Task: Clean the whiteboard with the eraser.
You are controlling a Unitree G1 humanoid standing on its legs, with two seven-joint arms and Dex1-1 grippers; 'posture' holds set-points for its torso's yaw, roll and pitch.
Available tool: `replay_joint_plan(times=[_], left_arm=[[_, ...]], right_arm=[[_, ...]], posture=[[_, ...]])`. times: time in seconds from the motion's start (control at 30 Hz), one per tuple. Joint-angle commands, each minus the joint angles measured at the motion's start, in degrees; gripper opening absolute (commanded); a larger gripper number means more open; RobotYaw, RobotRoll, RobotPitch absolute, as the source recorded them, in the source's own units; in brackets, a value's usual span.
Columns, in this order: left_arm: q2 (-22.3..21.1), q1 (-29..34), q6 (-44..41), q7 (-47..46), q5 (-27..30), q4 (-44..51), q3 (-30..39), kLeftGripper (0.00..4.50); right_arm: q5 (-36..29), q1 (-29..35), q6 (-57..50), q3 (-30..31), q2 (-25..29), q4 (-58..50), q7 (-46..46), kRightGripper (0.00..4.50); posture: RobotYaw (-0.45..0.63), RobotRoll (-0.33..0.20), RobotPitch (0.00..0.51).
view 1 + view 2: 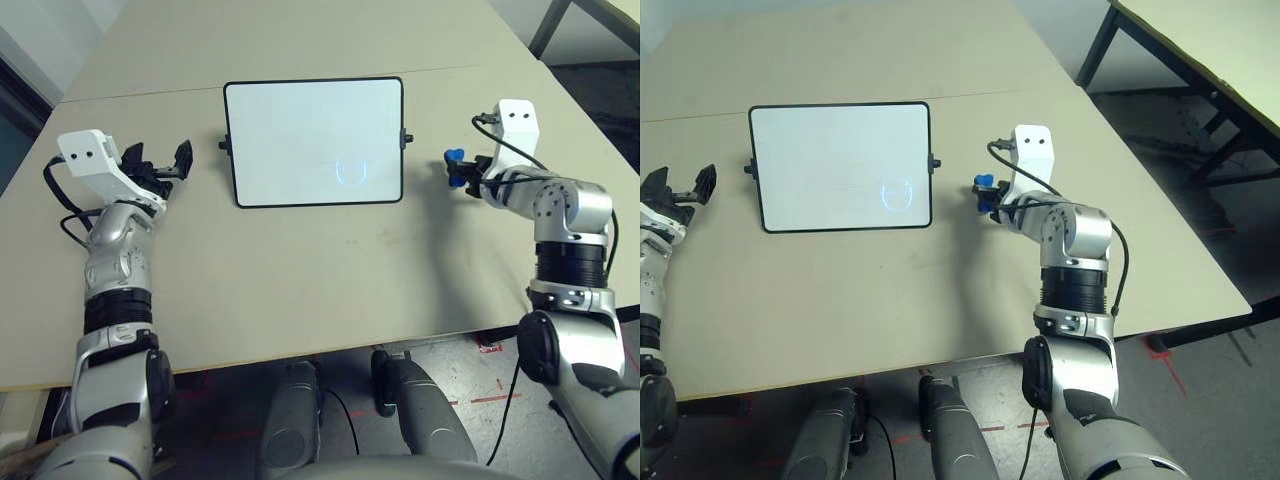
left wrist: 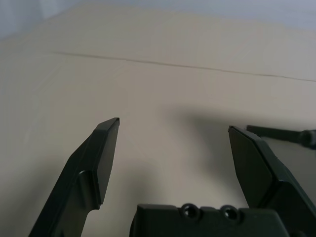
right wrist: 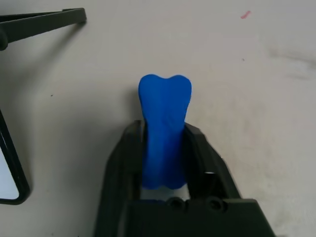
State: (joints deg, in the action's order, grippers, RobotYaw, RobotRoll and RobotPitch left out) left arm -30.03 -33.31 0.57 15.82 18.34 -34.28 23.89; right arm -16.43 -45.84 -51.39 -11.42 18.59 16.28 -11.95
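The whiteboard (image 1: 313,141) lies flat at the table's middle, black-framed, with a faint blue loop (image 1: 349,173) near its lower right. My right gripper (image 1: 458,170) hovers just right of the board's right edge, shut on the blue eraser (image 3: 163,128), which sticks out past the fingertips. The board's frame corner (image 3: 15,192) shows beside it in the right wrist view. My left gripper (image 1: 165,163) stands open left of the board, nothing between its fingers (image 2: 101,158).
The tan table (image 1: 300,280) has a seam running across behind the board. A second table (image 1: 1200,40) stands at the far right with dark floor between. The board's side knobs (image 1: 406,137) stick out slightly.
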Motion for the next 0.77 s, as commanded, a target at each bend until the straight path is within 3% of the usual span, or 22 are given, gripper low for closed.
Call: replay_joint_plan(times=[0.03, 0.2, 0.53, 0.77], left_arm=[[0.2, 0.9, -0.7, -1.1, -0.6, -0.8, 0.1, 4.5], [0.0, -0.1, 0.5, -3.0, -1.4, -2.4, 0.1, 4.5], [-1.0, -0.7, 10.1, -3.0, -4.7, -9.2, -0.9, 4.5], [-1.7, -0.5, 12.7, -4.3, -5.2, -14.1, 0.3, 4.5]], right_arm=[[1.1, 1.5, 4.4, 0.3, 2.0, 1.5, -2.2, 2.76], [1.6, 2.4, 14.2, -2.2, 4.5, 3.0, -3.3, 4.44], [6.0, 6.8, 52.2, -5.9, 7.0, 19.5, -2.5, 4.48], [5.3, 8.2, 64.6, -6.5, 7.4, 30.5, -5.3, 4.48]], posture=[[0.12, 0.0, 0.229], [0.1, 0.0, 0.235], [0.1, 0.0, 0.215], [0.11, 0.0, 0.18]])
